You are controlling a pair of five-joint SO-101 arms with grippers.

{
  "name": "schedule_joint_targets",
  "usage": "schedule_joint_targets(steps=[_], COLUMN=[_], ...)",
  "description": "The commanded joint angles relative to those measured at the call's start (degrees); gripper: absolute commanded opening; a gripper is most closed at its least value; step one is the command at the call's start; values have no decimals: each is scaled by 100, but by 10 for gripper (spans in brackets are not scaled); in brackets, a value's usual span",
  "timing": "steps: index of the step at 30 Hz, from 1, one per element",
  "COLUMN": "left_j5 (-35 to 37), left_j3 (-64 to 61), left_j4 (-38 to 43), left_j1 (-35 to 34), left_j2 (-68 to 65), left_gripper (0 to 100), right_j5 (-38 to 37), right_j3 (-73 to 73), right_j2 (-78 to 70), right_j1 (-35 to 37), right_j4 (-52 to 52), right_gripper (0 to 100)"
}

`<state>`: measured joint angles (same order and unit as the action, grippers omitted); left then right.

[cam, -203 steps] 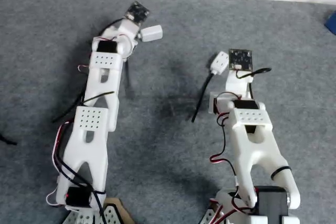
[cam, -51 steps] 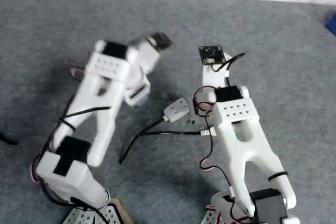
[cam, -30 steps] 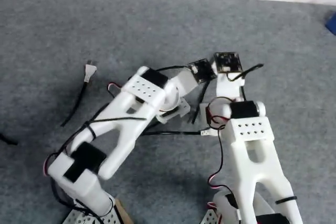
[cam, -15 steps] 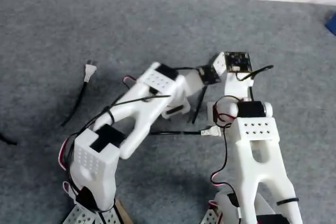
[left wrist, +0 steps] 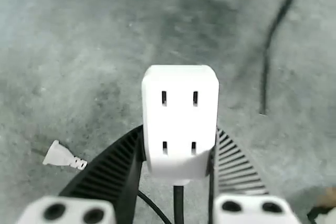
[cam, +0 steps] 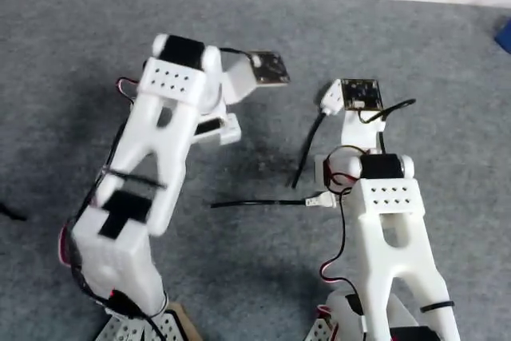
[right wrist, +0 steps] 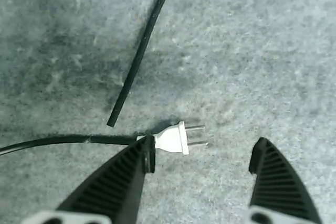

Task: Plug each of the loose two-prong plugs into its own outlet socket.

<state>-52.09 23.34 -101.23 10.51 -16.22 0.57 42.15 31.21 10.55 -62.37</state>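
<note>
My left gripper [left wrist: 178, 135] is shut on a white outlet block [left wrist: 180, 121], held above the carpet with its two pairs of slots facing the camera. In the high view the block [cam: 219, 129] hangs under the raised left arm. A loose white plug [left wrist: 63, 157] lies on the carpet below it. My right gripper [right wrist: 203, 153] is open, low over another white two-prong plug [right wrist: 176, 139] whose black cord runs off sideways. That plug [cam: 319, 199] lies just beside the right arm. A second white outlet block [cam: 330, 97] with a short black cord [cam: 307, 145] lies beyond the right arm.
Grey carpet [cam: 423, 45] covers the whole work area. The free end of the short cord [right wrist: 111, 123] stops close to the plug under my right gripper. A blue object [cam: 504, 35] sits at the far right edge.
The left arm has swung from the centre back to the left and risen, carrying the outlet block. It now covers the plug that lay at the left. The right arm has kept still.
</note>
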Motion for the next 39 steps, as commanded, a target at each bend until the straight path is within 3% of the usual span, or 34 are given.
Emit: schedule_joint_targets(steps=[1,5,9,16,22,27,32,39], left_j5=[-299,-273,255,730,897,1116,1108,475], left_j3=[-1543,-3767,-6167,-8374,-8541,-8189,-7811,-6571], left_j4=[-149,316,1363,3297,4246,4141,3807,2901], left_j1=[488,1516,2413,2756,2712,2712,2598,1516], left_j2=[1490,3398,5059,5552,4963,4558,4444,4470], left_gripper=[4,4,4,4,33,284,295,295], right_j5=[-26,-53,-53,-35,-35,-53,-62,-62], right_j3=[-66,-57,-40,-31,-31,-31,-31,-22], right_j2=[92,92,92,92,92,92,92,92], right_j1=[-57,-57,-57,-40,-40,-40,-40,-40], right_j4=[57,57,57,57,57,57,57,48], right_gripper=[289,289,289,289,289,289,289,289])
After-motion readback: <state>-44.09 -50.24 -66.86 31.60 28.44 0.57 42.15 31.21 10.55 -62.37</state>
